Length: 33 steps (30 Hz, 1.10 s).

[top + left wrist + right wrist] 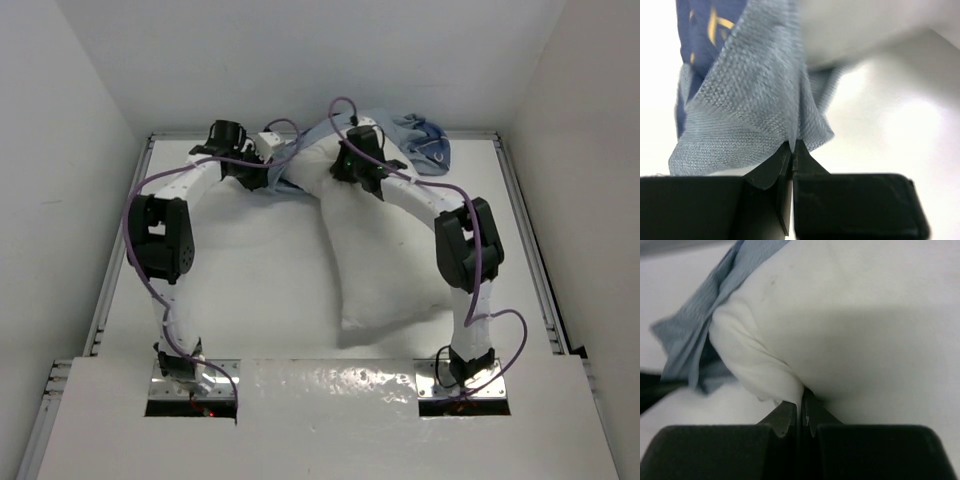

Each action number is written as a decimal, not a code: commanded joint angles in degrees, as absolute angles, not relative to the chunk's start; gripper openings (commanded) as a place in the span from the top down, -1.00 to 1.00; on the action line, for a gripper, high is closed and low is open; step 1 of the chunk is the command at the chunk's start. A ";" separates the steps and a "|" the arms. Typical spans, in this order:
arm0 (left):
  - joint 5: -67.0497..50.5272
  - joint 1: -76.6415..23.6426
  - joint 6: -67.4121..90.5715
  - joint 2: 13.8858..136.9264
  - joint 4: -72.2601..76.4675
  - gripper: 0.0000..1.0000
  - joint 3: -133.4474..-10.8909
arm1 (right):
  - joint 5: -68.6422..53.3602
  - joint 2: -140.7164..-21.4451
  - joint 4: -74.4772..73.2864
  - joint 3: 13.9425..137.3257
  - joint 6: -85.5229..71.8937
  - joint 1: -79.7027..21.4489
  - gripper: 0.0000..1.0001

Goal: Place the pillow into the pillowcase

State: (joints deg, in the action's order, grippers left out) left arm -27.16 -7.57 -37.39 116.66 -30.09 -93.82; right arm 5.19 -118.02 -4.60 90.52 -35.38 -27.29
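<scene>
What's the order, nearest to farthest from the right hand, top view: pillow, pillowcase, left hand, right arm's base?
1. pillow: pinched in the right hand
2. pillowcase: bunched alongside, far side
3. left hand: further left, gripping pillowcase
4. right arm's base: near edge

The far end of the pillow (385, 270) is hidden under the right arm (410, 190). Beyond that end the pillowcase (425, 145) is mostly covered, its print too small to read.
</scene>
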 commanded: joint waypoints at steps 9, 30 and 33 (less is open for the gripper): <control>-58.84 -14.23 -44.47 112.23 -55.01 1.00 -103.43 | 21.80 -115.14 8.00 93.96 -47.19 -26.89 1.00; -40.92 -13.18 -44.08 112.85 -54.41 -0.26 -122.07 | -10.98 -100.03 12.50 74.62 -27.36 -28.83 -0.59; -28.42 -14.32 -29.64 115.39 -39.70 0.07 -122.69 | -13.97 -97.65 8.80 77.42 -24.45 -25.32 0.18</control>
State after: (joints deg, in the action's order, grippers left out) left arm -41.06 -13.87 -44.42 113.67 -58.35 -120.86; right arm -8.25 -101.32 11.27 73.06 -31.00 -28.86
